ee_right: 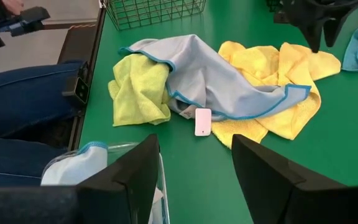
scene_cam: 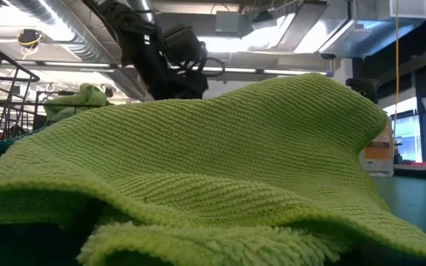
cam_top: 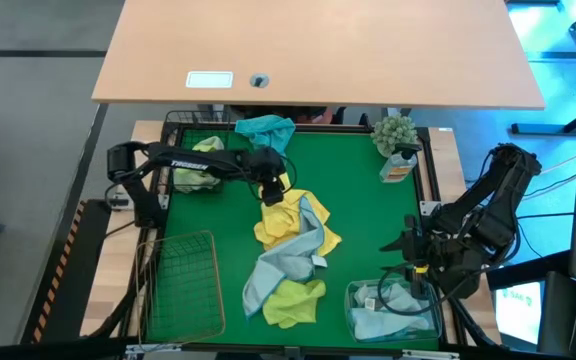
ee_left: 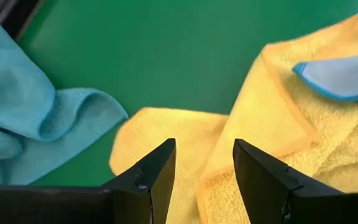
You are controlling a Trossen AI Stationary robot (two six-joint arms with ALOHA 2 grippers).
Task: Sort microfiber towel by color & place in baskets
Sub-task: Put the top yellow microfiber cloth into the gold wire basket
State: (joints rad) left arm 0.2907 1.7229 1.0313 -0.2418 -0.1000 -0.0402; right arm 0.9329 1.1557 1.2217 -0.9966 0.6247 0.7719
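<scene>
green felt covers the table (cam_top: 358,200), and on it we see a heap of microfiber towels: yellow towels (cam_top: 286,222) in the middle, a grey-blue towel (cam_top: 286,262) draped over them, and a lime-green towel (cam_top: 293,300) at the near end of the heap. a teal towel (cam_top: 266,128) lies at the far edge, beside the black wire basket (cam_top: 183,122) at the far left, which holds a lime-green cloth (cam_top: 196,170). the tan wire basket (cam_top: 180,285) sits at the near left, with nothing in it that we can see. the clear plastic tub (cam_top: 353,300) at the near right holds pale blue towels (cam_top: 393,305).

we find the left gripper (ee_left: 204,171) just above the far edge of the yellow towels, its fingers spread and pinching nothing. the right gripper (ee_right: 194,168) hovers just beyond the tub's far edge, its fingers spread too, with nothing between them. a small potted plant (cam_top: 396,135) stands at the far right.
</scene>
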